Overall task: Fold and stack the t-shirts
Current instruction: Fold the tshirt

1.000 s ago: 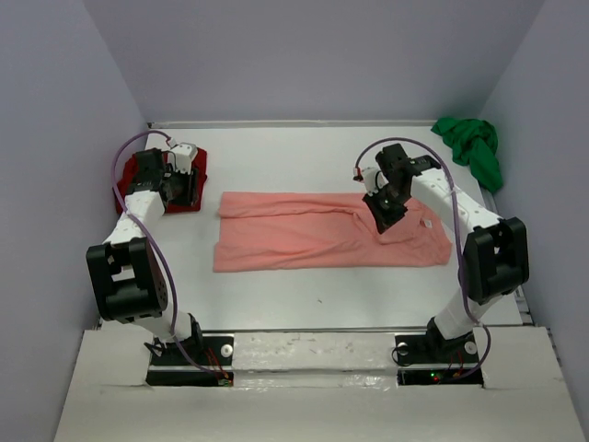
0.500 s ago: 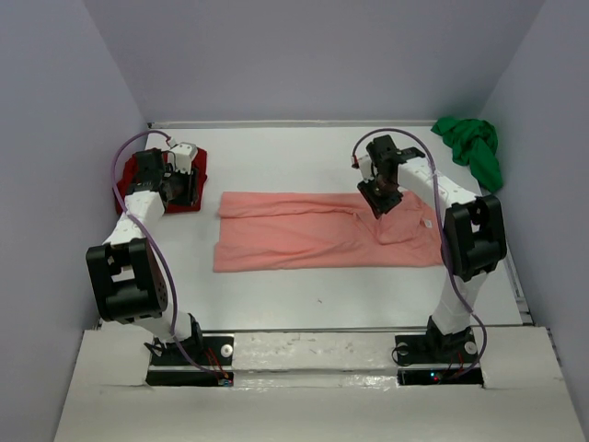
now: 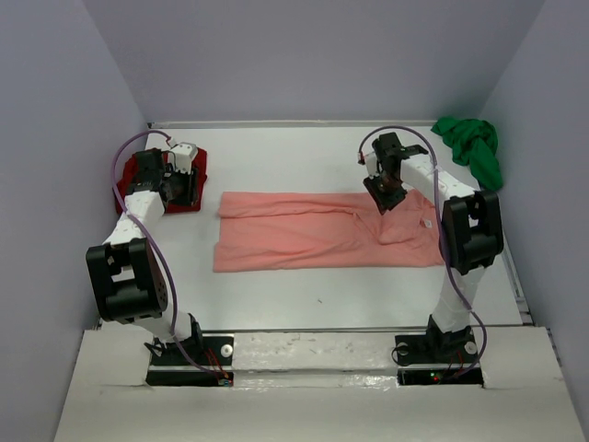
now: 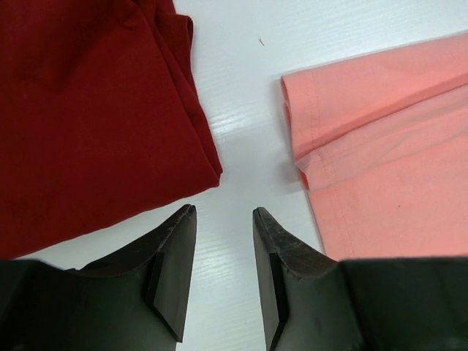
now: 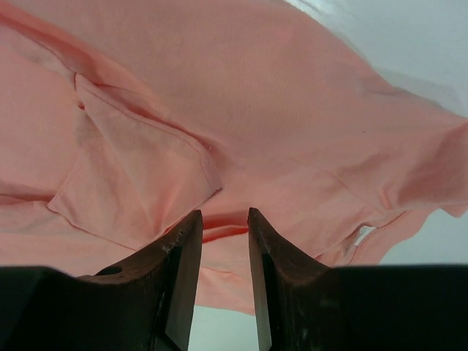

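Note:
A salmon-pink t-shirt (image 3: 313,241) lies spread across the middle of the table, partly folded lengthwise, with a sleeve flap (image 5: 139,175) turned over near its right end. My right gripper (image 3: 384,201) hovers open just above that end, jaws apart with nothing between them (image 5: 224,213). The dark red t-shirt (image 3: 140,175) lies folded at the left. My left gripper (image 3: 190,195) stands open over bare table beside its corner (image 4: 224,212), between the dark red cloth (image 4: 88,117) and the pink hem (image 4: 387,161). The bright green t-shirt (image 3: 471,147) sits crumpled at the back right.
The white table (image 3: 304,157) is walled in by grey panels on the left, back and right. Both arm bases stand at the near edge. The green heap lies against the right wall.
My right gripper has opened and let go of the pink shirt, then drawn back a little toward the far side. The left arm has not moved.

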